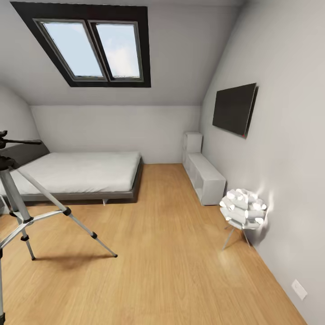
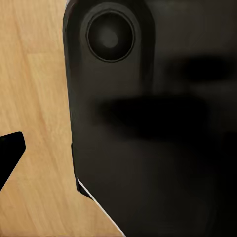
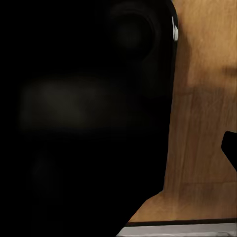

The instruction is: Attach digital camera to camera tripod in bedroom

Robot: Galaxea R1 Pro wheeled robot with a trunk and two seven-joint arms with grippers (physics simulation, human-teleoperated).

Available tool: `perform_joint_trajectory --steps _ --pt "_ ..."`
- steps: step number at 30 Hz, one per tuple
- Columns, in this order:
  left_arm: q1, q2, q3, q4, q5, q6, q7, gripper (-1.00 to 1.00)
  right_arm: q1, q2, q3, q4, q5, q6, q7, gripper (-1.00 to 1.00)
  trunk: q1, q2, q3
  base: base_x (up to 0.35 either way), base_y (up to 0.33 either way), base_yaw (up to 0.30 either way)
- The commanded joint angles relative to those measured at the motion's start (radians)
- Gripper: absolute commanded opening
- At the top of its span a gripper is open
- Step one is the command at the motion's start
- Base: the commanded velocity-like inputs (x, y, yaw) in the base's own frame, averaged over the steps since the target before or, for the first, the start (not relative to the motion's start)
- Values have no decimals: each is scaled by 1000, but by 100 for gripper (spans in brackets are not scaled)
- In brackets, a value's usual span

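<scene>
At the left edge of the head view: camera tripod (image 1: 18, 212), silver-grey legs spread on the light wood floor (image 1: 171, 271), black head and pan handle uppermost; one leg and part of the head are cut off by the picture's border. Digital camera: not made out on the tripod's head.
Behind the tripod: low grey bed (image 1: 81, 174) with white mattress, set against the far wall.
Overhead: skylight (image 1: 92, 47), two panes in a dark frame, in the sloped ceiling.
Right wall: flat black screen (image 1: 234, 108), mounted. Below it, a low white shelf unit (image 1: 205, 176) along the wall.
Near the right wall, on thin legs: a white ball-shaped lamp (image 1: 243, 208), lit.
Floor between tripod and lamp: bare wood, open.

Left wrist view: a dark rounded housing with a circular recess close before the lens, blurred; wood floor beside it; a black tip at the border. Left tool: state cannot be told.

Right wrist view: a near-black mass hides most of the floor; a pale strip runs along one border. Right tool: state cannot be told.
</scene>
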Motion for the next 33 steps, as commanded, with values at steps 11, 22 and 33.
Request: perform_joint_trajectory --steps 11,22,33 --pt "-2 6 11 -13 14 -4 -2 100 -2 -21 5 1 5 3 2 100 0 0 0 0 0 0" --pt "-2 5 14 -39 52 -12 -2 100 -2 -26 5 0 8 -17 2 100 0 0 0 0 0 0" --pt "-2 6 14 -41 60 -13 -2 100 -2 -28 6 0 9 -19 2 100 0 0 0 0 0 193"
